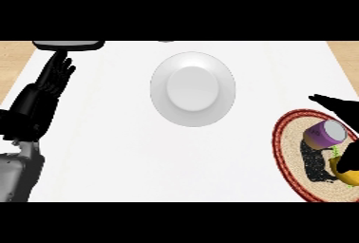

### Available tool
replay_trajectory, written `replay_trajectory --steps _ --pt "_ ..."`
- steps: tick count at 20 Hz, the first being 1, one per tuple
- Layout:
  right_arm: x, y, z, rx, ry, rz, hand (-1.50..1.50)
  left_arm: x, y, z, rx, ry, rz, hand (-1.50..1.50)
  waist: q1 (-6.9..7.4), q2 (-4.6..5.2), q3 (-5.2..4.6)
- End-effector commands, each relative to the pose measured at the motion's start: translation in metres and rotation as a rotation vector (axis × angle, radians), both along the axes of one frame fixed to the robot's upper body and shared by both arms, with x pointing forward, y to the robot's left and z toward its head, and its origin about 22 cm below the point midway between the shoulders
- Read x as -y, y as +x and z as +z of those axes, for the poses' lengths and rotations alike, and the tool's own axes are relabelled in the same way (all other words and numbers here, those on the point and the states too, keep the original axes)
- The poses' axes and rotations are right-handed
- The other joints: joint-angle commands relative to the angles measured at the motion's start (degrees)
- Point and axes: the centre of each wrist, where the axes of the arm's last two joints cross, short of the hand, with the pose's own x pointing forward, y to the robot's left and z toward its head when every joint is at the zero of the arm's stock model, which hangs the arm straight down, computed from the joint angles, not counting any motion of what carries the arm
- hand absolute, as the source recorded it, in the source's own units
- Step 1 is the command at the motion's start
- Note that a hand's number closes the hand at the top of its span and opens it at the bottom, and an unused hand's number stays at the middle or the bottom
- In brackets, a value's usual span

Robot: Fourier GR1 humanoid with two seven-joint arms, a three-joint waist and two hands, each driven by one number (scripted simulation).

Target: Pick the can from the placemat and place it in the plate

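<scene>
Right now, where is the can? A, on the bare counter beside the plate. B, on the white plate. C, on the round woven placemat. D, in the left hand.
C: the purple can sits on the round placemat at the right of the view, well apart from the white plate in the middle.

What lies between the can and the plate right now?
Nothing in the way. In the head view, from the can only the placemat edge and bare white counter stretch to the plate.
</scene>
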Motion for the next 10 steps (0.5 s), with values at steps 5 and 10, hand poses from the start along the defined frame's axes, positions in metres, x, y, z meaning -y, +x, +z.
replay_trajectory --steps 5,10 --pt "0.018 0.017 -0.038 -0.052 -0.052 -0.054 -1.50 0.002 0.001 -0.001 0.004 0.010 0.004 0.00 0.09 0.03 0.01" --pt "0.038 0.012 -0.055 -0.090 -0.045 -0.037 -1.50 -0.007 0.006 0.007 -0.004 -0.006 -0.012 0.00 -0.02 0.01 0.02"
